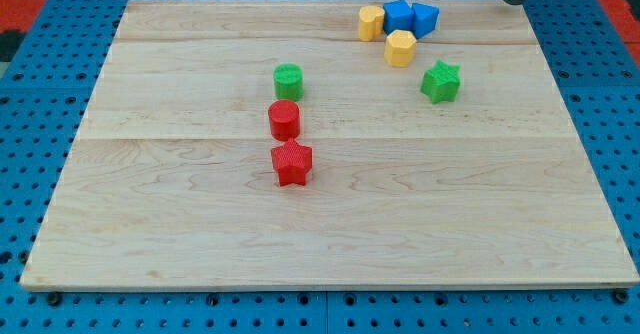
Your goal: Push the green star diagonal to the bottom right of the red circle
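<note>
The green star (pixel 440 81) lies in the upper right part of the wooden board (pixel 330 234). The red circle (pixel 284 119) stands left of the centre, well to the left of the green star and slightly lower. My rod shows only as a dark stub at the view's top right corner, and my tip (pixel 516 0) is beyond the board's top edge, up and to the right of the green star, far from every block.
A green circle (pixel 288 80) stands just above the red circle and a red star (pixel 292 163) just below it. At the top, two yellow blocks (pixel 372 22) (pixel 400 48) and two blue blocks (pixel 398 16) (pixel 425 18) cluster above the green star.
</note>
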Controlling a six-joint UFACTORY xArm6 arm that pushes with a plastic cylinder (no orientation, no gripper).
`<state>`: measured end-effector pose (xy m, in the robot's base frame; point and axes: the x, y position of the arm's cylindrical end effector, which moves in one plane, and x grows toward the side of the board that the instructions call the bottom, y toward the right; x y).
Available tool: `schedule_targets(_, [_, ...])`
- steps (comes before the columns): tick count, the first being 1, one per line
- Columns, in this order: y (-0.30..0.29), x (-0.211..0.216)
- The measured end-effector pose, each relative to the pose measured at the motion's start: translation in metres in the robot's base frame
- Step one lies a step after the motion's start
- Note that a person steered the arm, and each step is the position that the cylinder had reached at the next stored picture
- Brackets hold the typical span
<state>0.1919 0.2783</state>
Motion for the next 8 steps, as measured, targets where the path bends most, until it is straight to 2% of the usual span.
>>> schedule_targets(8, [0.035,0.004])
